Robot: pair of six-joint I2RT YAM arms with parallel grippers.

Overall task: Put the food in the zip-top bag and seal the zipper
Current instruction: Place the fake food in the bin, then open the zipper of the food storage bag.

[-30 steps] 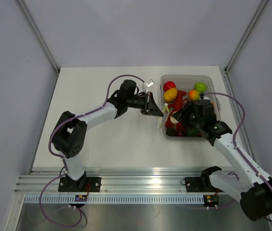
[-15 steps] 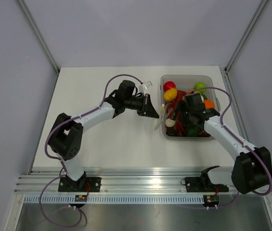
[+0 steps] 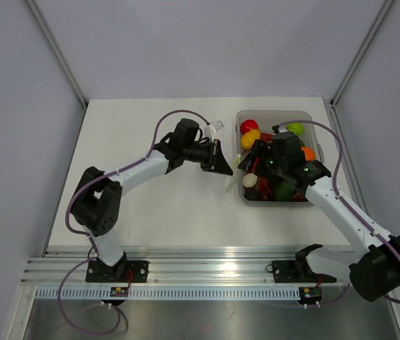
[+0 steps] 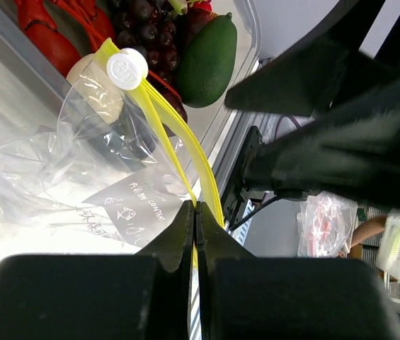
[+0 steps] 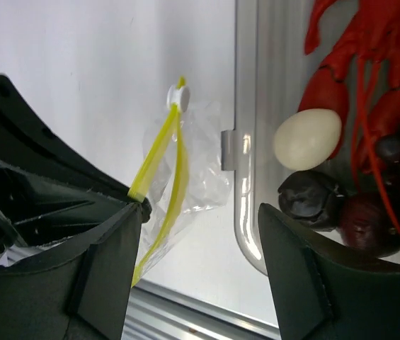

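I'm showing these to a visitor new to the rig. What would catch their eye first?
Probably the grey-clear bin at the right rear of the table, heaped with bright food, a red lobster most vivid. Next, the yellow zipper of the clear zip-top bag, pinched in the left gripper just left of the bin, while the open right gripper hangs over the bin's left edge.

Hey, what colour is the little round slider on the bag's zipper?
White. The slider sits at the end of the yellow zipper, clearest in the left wrist view.
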